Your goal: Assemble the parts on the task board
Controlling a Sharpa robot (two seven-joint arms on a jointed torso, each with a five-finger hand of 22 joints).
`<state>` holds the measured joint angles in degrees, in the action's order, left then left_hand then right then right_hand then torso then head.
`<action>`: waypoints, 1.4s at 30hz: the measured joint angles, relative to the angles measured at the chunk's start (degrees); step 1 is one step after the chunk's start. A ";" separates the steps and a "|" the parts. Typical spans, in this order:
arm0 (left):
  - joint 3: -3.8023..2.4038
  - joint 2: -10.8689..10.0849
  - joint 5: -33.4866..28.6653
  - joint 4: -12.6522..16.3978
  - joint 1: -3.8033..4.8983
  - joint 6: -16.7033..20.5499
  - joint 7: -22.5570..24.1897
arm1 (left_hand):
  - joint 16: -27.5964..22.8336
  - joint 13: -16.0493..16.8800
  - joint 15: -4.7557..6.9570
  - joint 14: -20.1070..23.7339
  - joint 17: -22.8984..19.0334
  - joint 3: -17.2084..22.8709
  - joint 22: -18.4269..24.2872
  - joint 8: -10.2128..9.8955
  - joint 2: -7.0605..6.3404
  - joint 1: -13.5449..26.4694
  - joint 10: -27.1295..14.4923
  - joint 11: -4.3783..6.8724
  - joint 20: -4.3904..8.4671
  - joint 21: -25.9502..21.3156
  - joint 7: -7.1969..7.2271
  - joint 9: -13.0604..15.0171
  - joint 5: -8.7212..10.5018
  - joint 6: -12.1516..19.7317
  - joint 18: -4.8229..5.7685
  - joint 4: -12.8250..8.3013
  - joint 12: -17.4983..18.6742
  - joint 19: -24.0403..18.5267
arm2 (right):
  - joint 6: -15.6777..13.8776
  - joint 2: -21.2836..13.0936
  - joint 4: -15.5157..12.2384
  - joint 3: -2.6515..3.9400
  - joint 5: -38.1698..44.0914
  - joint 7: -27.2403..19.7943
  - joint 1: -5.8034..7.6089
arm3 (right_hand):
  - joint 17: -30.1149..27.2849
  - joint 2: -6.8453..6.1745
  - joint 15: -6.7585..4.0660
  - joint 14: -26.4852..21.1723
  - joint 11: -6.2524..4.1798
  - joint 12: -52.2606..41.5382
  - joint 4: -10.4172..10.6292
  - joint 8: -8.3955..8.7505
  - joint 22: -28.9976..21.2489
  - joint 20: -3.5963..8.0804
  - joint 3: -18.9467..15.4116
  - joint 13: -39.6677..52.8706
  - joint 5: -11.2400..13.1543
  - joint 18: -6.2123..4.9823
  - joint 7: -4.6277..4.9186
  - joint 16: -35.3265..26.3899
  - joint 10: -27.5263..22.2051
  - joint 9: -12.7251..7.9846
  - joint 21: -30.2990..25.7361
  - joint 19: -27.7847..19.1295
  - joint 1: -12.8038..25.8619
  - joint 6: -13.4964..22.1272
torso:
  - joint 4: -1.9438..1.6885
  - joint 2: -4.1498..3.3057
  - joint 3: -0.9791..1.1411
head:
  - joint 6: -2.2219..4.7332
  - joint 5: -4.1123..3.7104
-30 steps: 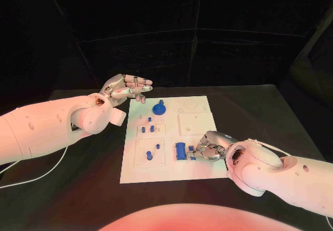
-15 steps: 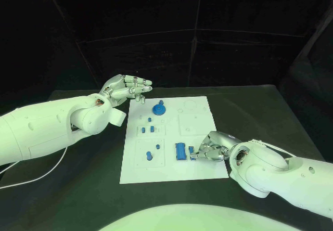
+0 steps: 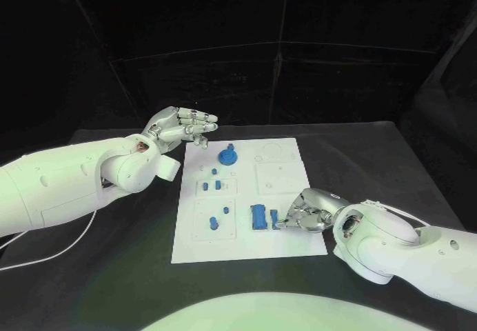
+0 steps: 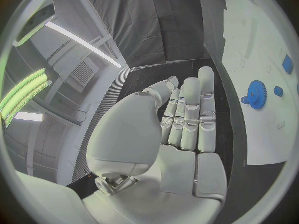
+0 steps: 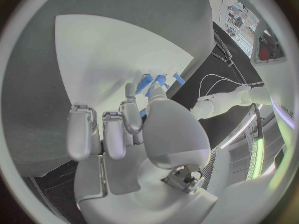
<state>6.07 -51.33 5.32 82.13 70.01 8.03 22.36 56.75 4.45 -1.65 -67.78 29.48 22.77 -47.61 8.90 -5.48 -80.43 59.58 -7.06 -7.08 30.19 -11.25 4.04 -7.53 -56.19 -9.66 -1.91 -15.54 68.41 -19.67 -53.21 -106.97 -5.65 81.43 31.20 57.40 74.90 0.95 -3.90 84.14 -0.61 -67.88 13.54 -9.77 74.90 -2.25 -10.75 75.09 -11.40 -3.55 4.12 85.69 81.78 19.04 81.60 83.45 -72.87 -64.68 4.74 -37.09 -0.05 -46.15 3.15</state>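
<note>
1. The long blue block (image 3: 258, 216) lies on the near right part of the white board (image 3: 249, 248), its long axis running near to far. From the head view, the right hand (image 3: 306, 212) sits just to its right, fingers curled down at a small blue piece (image 3: 274, 219) beside the block. Whether it pinches that piece I cannot tell. The left hand (image 3: 182, 127) hovers well off at the board's far left corner, fingers loosely bent, holding nothing. The right hand is clearly nearer.

2. Left wrist view: the left hand's fingers (image 4: 190, 114) lie straight and together, empty; the blue gear (image 4: 256, 91) sits on the board beyond.

3. Right wrist view: the fingertips (image 5: 132, 92) reach down to blue pieces (image 5: 144, 83) on the board; contact is hidden.
</note>
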 measured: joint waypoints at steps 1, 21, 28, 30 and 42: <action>0.00 0.01 0.00 0.00 0.00 0.00 0.00 | 0.00 0.00 0.00 0.00 0.00 0.00 0.00 0.00 0.00 0.00 0.00 0.00 0.00 0.00 0.00 0.00 0.00 0.00 0.00 0.00 0.00 0.00 | 0.07 0.07 0.16 0.00 -0.01 -0.04 0.00 | 0.00 0.15 0.00 0.00 0.00 0.00 -0.13 0.00 0.00 0.00 -0.07 0.01 -0.25 -0.01 0.00 0.00 0.00 0.04 0.00 0.00 -0.15 0.00 | 0.00 -0.01 0.00 | -0.04 -0.01; 0.00 0.33 -0.01 -0.05 0.00 0.00 0.00 | 0.00 0.00 0.00 0.00 0.01 0.00 0.00 0.00 0.00 0.00 0.00 0.00 0.00 0.00 0.00 0.00 0.00 0.00 -0.01 0.00 0.00 0.00 | 0.83 2.45 2.54 0.01 0.82 0.90 0.01 | 0.03 0.15 0.01 0.00 0.11 0.22 -1.71 0.00 0.05 0.00 -0.50 -0.14 -1.12 0.00 0.00 0.00 -0.12 0.43 0.00 0.00 -2.86 0.00 | -0.03 -0.08 0.03 | -0.39 0.46; 0.00 0.35 -0.02 -0.10 0.00 0.00 0.00 | 0.00 0.00 0.00 0.00 0.01 0.00 -0.01 0.00 0.00 0.00 0.00 0.00 0.00 0.00 0.00 0.00 0.00 0.00 0.00 0.00 0.00 0.00 | 0.17 1.87 2.18 0.01 1.11 1.22 0.00 | 0.03 0.39 0.01 0.00 0.12 0.22 -1.40 0.00 0.04 0.00 -1.13 -0.13 -1.99 0.00 0.00 0.00 -0.12 0.57 0.00 0.00 -2.60 0.00 | 0.05 0.01 0.03 | -0.27 0.49; 0.00 0.38 -0.02 -0.14 0.00 0.00 0.00 | 0.00 0.00 0.00 0.00 0.01 0.00 0.02 0.00 0.00 0.00 0.00 0.00 0.00 0.00 0.00 0.00 0.00 0.00 0.00 0.00 0.00 0.00 | -0.24 1.41 1.93 0.01 0.84 0.93 0.00 | 0.03 0.53 0.01 0.00 0.12 0.67 -1.09 0.00 0.04 0.00 -1.64 -0.06 -2.10 0.00 0.12 0.00 -0.12 0.58 0.00 0.00 -2.33 0.12 | 0.04 0.02 0.01 | -0.15 0.40; 0.03 1.85 -0.32 -2.21 -0.05 0.03 0.28 | 0.23 0.00 -0.30 0.58 -0.28 -1.33 0.43 0.23 -0.18 2.01 -0.21 0.20 -0.41 -0.48 0.21 0.00 0.00 0.21 -0.01 1.00 -0.44 -0.41 | -6.06 -0.01 9.08 0.76 -19.77 -16.37 2.00 | -20.28 2.33 1.81 -5.02 2.74 34.77 -3.79 3.04 -35.02 -1.67 -1.43 -21.93 -2.43 -6.03 2.90 -24.70 -17.81 -0.03 -26.96 -18.40 -8.57 5.46 | -0.43 1.16 -0.40 | 1.81 -0.77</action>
<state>6.10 -49.48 5.00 79.92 69.96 8.06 22.64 56.98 4.45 -1.96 -67.20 29.20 21.44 -47.18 9.13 -5.66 -78.42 59.37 -6.86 -7.49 29.71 -11.04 4.04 -7.53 -55.98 -9.66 -0.90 -15.98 68.00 -25.73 -53.21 -97.89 -4.89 61.67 14.83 59.40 54.62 3.28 -2.09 79.11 2.13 -33.10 9.75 -6.73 39.88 -3.92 -12.18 53.17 -13.83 -9.58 7.02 60.99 63.98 19.01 54.64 65.05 -81.44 -59.22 4.31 -35.93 -0.44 -44.34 2.38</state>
